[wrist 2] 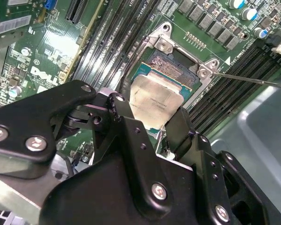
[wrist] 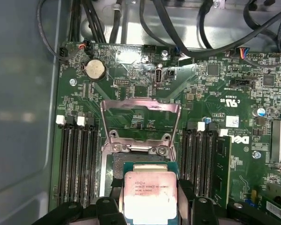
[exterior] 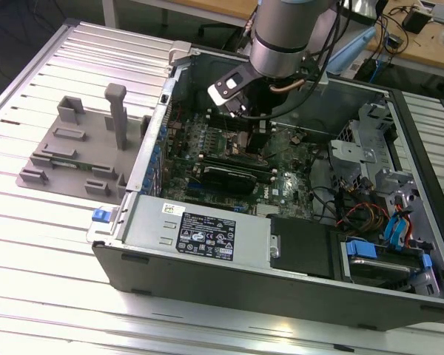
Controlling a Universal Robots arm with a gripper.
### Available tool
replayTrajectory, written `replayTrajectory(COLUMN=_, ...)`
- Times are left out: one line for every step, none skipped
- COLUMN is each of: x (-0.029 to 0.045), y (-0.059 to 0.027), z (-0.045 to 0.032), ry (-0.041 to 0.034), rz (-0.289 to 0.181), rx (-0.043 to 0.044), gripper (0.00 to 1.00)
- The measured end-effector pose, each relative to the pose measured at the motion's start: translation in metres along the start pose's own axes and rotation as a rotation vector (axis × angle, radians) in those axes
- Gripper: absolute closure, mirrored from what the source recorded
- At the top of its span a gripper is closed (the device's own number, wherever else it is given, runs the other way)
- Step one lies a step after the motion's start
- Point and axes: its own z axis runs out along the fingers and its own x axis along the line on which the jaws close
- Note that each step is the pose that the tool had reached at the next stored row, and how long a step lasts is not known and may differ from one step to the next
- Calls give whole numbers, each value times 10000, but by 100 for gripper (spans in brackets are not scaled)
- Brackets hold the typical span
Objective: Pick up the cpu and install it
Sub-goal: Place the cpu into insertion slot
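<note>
The cpu [wrist: 150,197] is a flat square chip with a silver top plate and a thin green rim. My gripper [wrist: 150,192] is shut on it, one black finger on each side. The chip hangs just over the dark motherboard socket [wrist: 113,165], whose metal load plate [wrist: 140,104] is swung open. In the second wrist view the cpu [wrist 2: 154,101] sits between the fingers [wrist 2: 118,107] over the socket frame [wrist 2: 165,45]. In the exterior view the gripper [exterior: 251,144] reaches down into the open computer case [exterior: 281,277] over the motherboard.
Rows of memory slots [wrist: 77,159] flank the socket on both sides. Black cables [wrist: 150,23] run along the case wall. A power supply [exterior: 200,231] and drive bays [exterior: 388,251] fill the near side of the case. A grey fixture [exterior: 81,151] stands on the table at the exterior view's left.
</note>
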Motion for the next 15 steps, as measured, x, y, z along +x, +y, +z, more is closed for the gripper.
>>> replayTrajectory(x=0, y=-1, z=19, ry=-1, rz=1, rx=0, gripper=46)
replayTrajectory(x=-1, y=-2, z=35, ry=-1, rz=1, rx=0, gripper=46)
replayTrajectory(x=1, y=-3, z=43, ry=-1, rz=3, rx=0, gripper=46)
replayTrajectory(x=6, y=-3, z=49, ry=-2, rz=4, rx=1, gripper=46)
replayTrajectory(x=11, y=-2, z=53, ry=-3, rz=3, rx=1, gripper=46)
replayTrajectory(x=22, y=-2, z=59, ry=-1, rz=2, rx=0, gripper=46)
replayTrajectory(x=35, y=-1, z=65, ry=-1, rz=1, rx=0, gripper=46)
replayTrajectory(x=45, y=-1, z=68, ry=-1, rz=1, rx=0, gripper=46)
replayTrajectory(x=58, y=-1, z=72, ry=-1, rz=1, rx=1, gripper=46)
replayTrajectory(x=66, y=0, z=76, ry=-2, rz=1, rx=1, gripper=46)
replayTrajectory(x=70, y=-1, z=82, ry=1, rz=2, rx=-1, gripper=46)
replayTrajectory(x=72, y=0, z=90, ry=1, rz=0, rx=-1, gripper=46)
replayTrajectory(x=73, y=-1, z=103, ry=-2, rz=-1, rx=0, gripper=46)
replayTrajectory(x=73, y=-3, z=125, ry=-2, rz=1, rx=0, gripper=46)
replayTrajectory(x=75, y=-4, z=134, ry=-2, rz=2, rx=0, gripper=46)
